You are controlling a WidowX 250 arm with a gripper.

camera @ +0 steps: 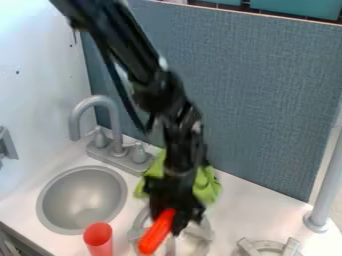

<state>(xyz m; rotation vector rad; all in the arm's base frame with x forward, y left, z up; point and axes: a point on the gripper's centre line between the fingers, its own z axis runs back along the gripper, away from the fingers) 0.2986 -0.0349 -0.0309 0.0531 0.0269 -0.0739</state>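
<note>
The black gripper (pixel 175 212) hangs over the left stove burner, at the lower middle of the view. It is shut on a long orange-red object (pixel 156 233), whose upper end is at the fingers. The object slants down to the left across the burner (pixel 203 233). Behind the gripper, a crumpled green cloth (pixel 208 185) lies against the back panel, partly hidden by the arm. A red cup (pixel 99 239) stands to the left of the object, near the bottom edge.
A round grey sink basin (pixel 81 200) is at the left, with a grey faucet (pixel 115 140) behind it. A second burner (pixel 270 246) sits at the lower right, near a grey post (pixel 325 192). The blue-grey panel (pixel 267 100) closes off the back.
</note>
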